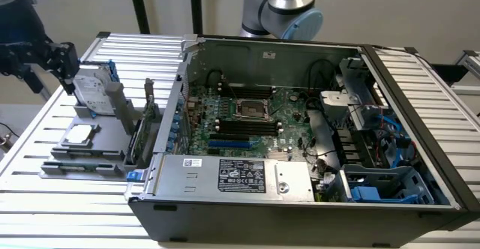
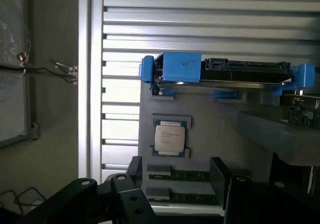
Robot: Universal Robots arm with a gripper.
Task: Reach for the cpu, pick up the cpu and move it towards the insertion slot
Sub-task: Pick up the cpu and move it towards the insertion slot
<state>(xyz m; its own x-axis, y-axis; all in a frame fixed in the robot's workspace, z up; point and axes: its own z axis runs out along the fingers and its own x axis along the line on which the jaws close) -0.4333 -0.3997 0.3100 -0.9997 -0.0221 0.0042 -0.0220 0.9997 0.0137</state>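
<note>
Holds claw (image 1: 60, 63) well apart from cpu (image 2: 169, 137); can't tell if open or shut. Lies flat in grey tray (image 2: 215, 129): prob. light, stiff, fragile. Best gripped by opp. edges.

A slatted metal table (image 1: 53, 204) catches bright light, with a pale wall (image 1: 390, 7) and black posts (image 1: 137, 1) behind.

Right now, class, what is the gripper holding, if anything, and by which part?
Nothing, as far as can be seen. The cpu lies flat in its recess on the grey holder, apart from the gripper.
</note>
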